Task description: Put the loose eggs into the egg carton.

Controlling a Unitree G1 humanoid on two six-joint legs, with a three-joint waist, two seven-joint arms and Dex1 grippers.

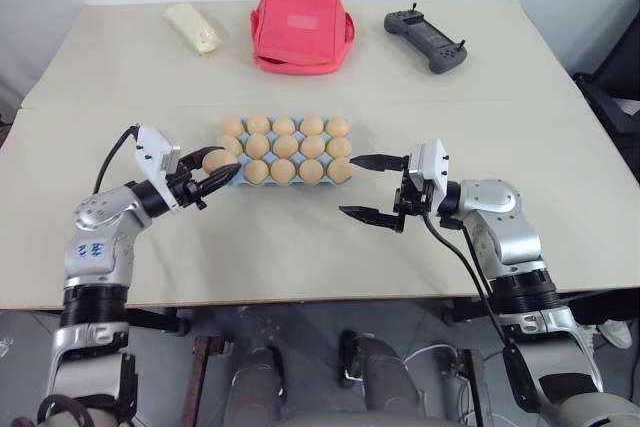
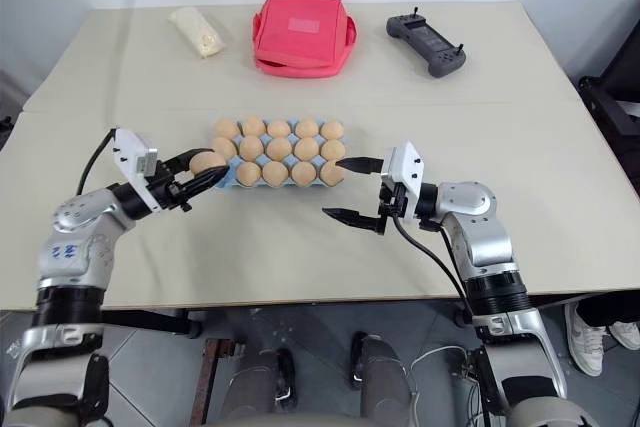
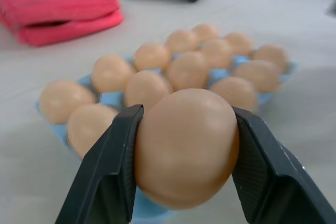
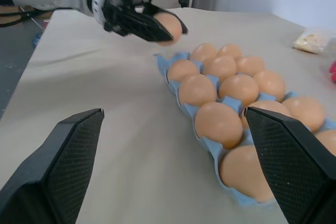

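Egg carton (image 1: 232, 178): light blue tray mid-table, nearly every cup filled; landmark for all entries.
Held egg (image 1: 216, 160): raised just off the carton's left end, long axis about level, pointing toward the carton.
Left gripper (image 1: 213, 182): clamped on the held egg, one finger on each flank.
Right gripper (image 1: 364, 187): fingers spread wide, holding nothing, just beyond the carton's right end.
Key relation: carton lies straight ahead of the left gripper; a vacant cup cannot be made out.
Nearer arm: left.
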